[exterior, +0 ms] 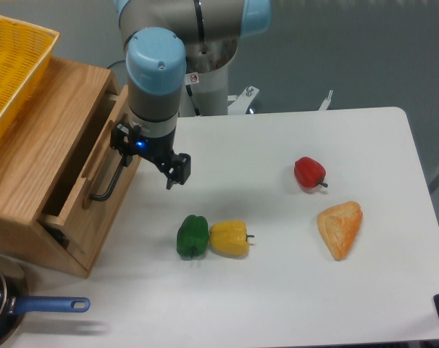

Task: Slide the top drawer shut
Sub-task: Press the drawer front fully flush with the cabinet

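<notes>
While I am looking down at the white table (292,290), the gripper (148,161) is pressing against the front of the top drawer (89,181). The drawer is made of pale, grainy wood, and it is sticking out just a little from the wooden cabinet (31,167) on the left. Its thin black bar handle (107,185) is bent at the ends. One dark finger (177,168) is pointing down, and the claw is spread wide. A yellow woven plastic basket (13,65) is sitting on top of the cabinet. A shiny green pepper (193,235) is touching a yellow pepper (229,238). A red pepper (309,172) and a three-cornered piece of bread (340,228) are lying farther right. A pan with a blue handle (49,305) is peeking in at the bottom left.
</notes>
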`<control>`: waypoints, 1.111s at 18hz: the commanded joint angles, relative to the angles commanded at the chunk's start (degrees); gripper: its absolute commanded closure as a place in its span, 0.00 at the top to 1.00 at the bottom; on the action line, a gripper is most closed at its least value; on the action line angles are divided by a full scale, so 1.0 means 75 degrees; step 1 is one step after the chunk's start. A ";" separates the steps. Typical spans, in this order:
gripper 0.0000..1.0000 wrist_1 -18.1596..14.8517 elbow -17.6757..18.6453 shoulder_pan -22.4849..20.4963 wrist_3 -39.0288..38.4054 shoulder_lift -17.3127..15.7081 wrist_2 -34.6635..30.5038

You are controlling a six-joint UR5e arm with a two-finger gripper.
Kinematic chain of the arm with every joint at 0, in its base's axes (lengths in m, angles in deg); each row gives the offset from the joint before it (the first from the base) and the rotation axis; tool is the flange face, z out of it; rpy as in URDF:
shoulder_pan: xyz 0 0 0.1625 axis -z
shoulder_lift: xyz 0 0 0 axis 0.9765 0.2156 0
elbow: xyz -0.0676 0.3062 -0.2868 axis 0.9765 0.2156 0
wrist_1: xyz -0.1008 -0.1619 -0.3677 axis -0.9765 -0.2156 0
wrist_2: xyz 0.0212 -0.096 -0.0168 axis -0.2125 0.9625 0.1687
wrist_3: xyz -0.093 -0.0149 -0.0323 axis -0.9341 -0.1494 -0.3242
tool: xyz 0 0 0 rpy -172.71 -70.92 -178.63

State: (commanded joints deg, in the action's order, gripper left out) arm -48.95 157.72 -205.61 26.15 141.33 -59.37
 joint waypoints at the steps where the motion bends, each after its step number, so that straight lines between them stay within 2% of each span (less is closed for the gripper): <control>1: 1.00 -0.0012 0.0012 0.0000 0.0000 -0.0012 0.0000; 20: 1.00 -0.0117 0.0059 0.0176 -0.0105 -0.0094 -0.0023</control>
State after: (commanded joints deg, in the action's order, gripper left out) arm -49.83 158.16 -204.29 25.36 140.62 -59.55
